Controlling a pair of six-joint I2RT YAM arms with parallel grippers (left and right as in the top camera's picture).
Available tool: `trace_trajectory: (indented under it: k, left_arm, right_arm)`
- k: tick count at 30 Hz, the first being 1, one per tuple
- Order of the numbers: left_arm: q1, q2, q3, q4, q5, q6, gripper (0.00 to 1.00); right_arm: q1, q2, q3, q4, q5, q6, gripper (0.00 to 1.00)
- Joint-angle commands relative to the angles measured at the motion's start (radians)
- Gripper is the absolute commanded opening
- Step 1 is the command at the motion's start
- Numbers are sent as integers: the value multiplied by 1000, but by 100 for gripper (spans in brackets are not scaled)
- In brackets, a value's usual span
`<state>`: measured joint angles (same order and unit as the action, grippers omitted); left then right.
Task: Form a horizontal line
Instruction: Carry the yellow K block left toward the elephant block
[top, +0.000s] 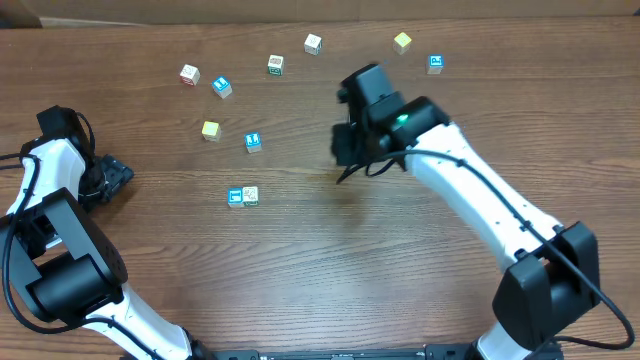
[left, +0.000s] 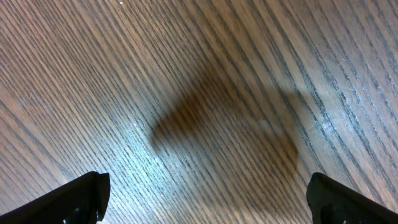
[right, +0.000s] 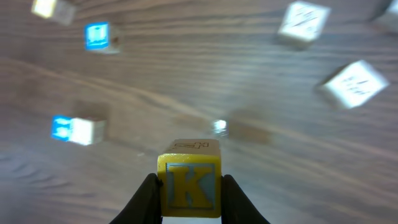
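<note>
Left end effector (left: 208, 202) agape, right (right: 189, 194) clamped

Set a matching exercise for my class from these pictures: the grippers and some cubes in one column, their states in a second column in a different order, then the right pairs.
Column one
1. left gripper
2. right gripper
3. blue cube and pale cube in mid-table
4. yellow K cube

Column two
a. gripped from both sides
b. open, holding nothing
c. touching, side by side
d. shut on a cube

Pairs: 1-b, 2-d, 3-c, 4-a
</note>
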<state>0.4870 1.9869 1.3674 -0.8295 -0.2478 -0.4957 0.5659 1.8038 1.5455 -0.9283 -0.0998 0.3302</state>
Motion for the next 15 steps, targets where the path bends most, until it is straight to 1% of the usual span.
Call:
trace_trajectory:
  k: [1,7,15]
  left_arm:
    - [8,3,-5,1,-10,1,100]
    - [8,3,-5,1,-10,1,100]
    - [8,3,-5,1,-10,1,100]
  right_arm:
    - [63,-18,13,2,12,119,19]
    - [170,-13,-13,26,134,307,16]
    - [259,-4,-96,154,240,385,16]
